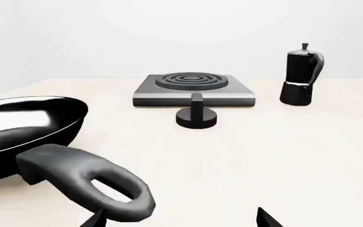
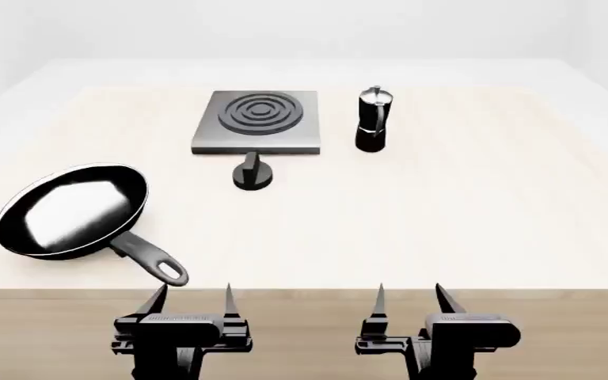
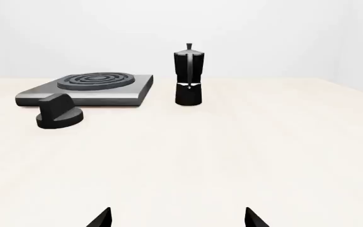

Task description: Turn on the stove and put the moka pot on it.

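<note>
One stove; one knob; one moka pot; one frying pan.

Two black tools, left tool, right tool, thin pointed fingers, boxy ribbed bodies

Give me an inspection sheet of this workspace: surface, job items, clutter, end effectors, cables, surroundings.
Surface: pale table, flat, wooden front edge.
Stove: flat on the table, rings bare.
Knob: separate, just in front of the stove.
Moka pot: upright on the table beside the stove, on the robot's right, not on the rings.
Clutter: black frying pan at near left, handle toward the robot.
Left end effector: open, empty, at the table's near edge.
Right end effector: open, empty, at the near edge.
Cables: nothing seen.
Surroundings: plain white walls.
</note>
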